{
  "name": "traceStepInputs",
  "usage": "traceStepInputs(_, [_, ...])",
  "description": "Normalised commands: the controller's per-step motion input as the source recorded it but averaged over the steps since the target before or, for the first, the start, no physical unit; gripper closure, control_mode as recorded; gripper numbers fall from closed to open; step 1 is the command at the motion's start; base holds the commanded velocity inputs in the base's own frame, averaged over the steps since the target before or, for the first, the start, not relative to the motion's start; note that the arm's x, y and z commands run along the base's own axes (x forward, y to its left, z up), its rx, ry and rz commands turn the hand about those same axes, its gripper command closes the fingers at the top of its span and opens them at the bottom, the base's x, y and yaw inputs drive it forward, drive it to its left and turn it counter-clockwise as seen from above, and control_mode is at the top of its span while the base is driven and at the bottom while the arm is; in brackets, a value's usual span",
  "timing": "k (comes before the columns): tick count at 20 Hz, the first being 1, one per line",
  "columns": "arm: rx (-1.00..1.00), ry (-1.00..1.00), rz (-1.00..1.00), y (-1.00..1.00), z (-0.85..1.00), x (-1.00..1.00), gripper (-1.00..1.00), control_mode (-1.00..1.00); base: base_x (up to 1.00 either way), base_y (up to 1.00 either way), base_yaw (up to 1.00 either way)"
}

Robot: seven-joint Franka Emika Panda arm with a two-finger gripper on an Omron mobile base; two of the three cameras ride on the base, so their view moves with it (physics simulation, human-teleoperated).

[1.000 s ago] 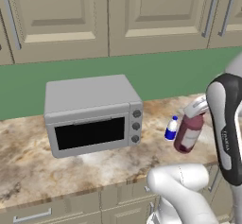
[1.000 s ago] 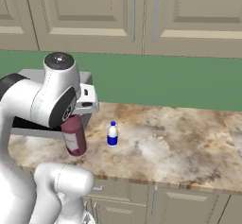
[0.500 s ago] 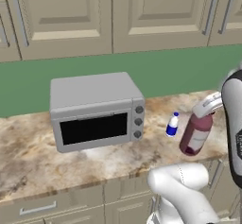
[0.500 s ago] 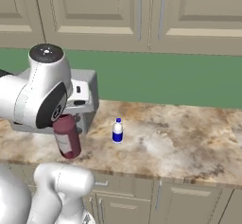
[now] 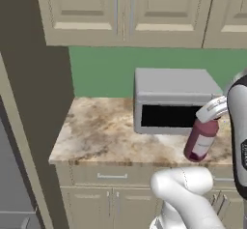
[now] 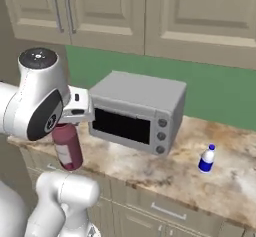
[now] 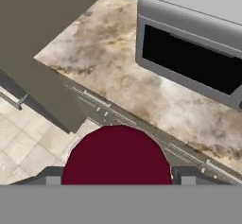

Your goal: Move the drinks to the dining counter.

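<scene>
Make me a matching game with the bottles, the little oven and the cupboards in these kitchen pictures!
Things:
1. maroon bottle
2. white-and-blue bottle
3. toaster oven
4. wall cabinets

Places or colours:
A. grey, with a dark door
B. held in the gripper, off the counter
C. beige, above the green wall
D. standing on the counter, right of the oven in the right base view

Pairs: 1-B, 2-D, 3-A, 4-C

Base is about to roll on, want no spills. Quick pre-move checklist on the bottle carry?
1. Gripper shut on the maroon bottle: ok.
2. Bottle lifted off the counter, hanging past its front edge: ok.
3. Bottle upright: ok.
4. Bottle apart from the toaster oven: ok.
5. Small blue-and-white bottle upright on the counter, not yet moved: ok.
6. Dining counter reachable: cannot tell.
</scene>
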Motion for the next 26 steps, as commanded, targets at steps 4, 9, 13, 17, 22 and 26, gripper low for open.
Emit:
traceStepInputs(4, [0.0,0.0,0.0,0.0,0.0,0.0,1.0,1.0,0.0,0.27,0.98])
traceStepInputs(9, [0.0,0.0,0.0,0.0,0.0,0.0,1.0,1.0,0.0,0.13,0.98])
traceStepInputs(13, [0.0,0.0,0.0,0.0,0.0,0.0,1.0,1.0,0.0,0.01,0.96])
traceStepInputs(17, [0.0,0.0,0.0,0.0,0.0,0.0,1.0,1.0,0.0,0.0,0.97])
traceStepInputs(22, [0.0,0.0,0.0,0.0,0.0,0.0,1.0,1.0,0.07,0.0,0.93])
traceStepInputs(26, [0.0,0.0,0.0,0.0,0.0,0.0,1.0,1.0,0.43,0.0,0.79])
